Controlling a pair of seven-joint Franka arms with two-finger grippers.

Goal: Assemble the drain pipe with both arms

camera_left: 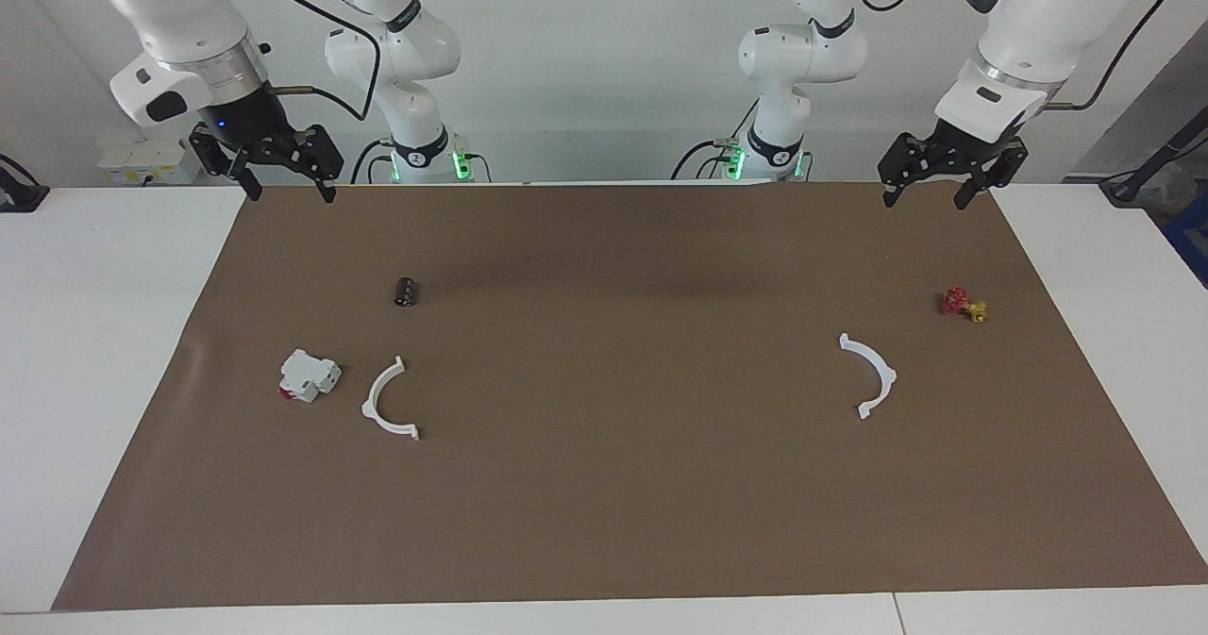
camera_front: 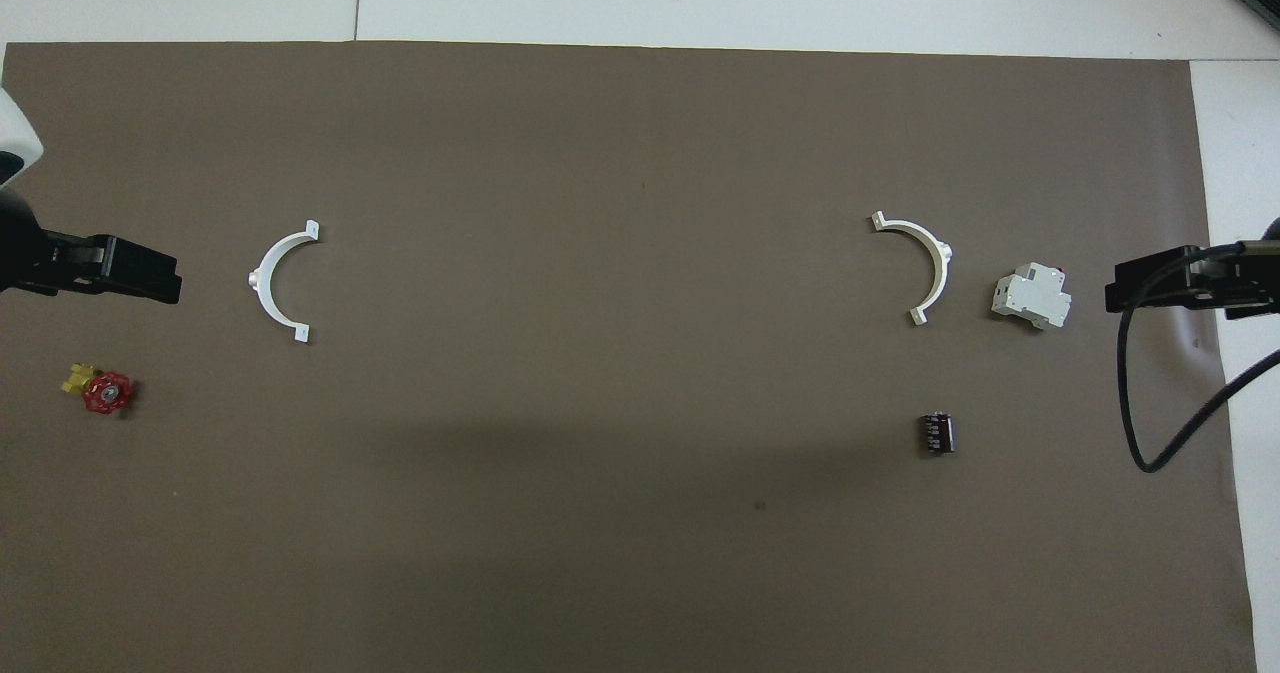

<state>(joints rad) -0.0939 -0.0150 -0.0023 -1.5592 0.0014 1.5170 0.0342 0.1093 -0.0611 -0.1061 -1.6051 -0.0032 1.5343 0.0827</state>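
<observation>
The drain pipe lies in two separate white half-rings on the brown mat. One half-ring (camera_left: 367,409) (camera_front: 940,258) is toward the right arm's end. The other half-ring (camera_left: 887,371) (camera_front: 260,281) is toward the left arm's end. My right gripper (camera_left: 291,192) (camera_front: 1125,288) is open and empty, raised over the mat's edge by its base. My left gripper (camera_left: 927,201) (camera_front: 165,275) is open and empty, raised over the mat's left side by its base. Both arms wait, apart from the half-rings.
A blocky white part with a red end (camera_left: 309,375) (camera_front: 1030,298) lies beside the right-end half-ring. A small dark cylinder (camera_left: 407,292) (camera_front: 937,433) lies nearer to the robots. A red and yellow valve (camera_left: 963,305) (camera_front: 100,390) lies near the left-end half-ring. The brown mat (camera_left: 604,522) covers the white table.
</observation>
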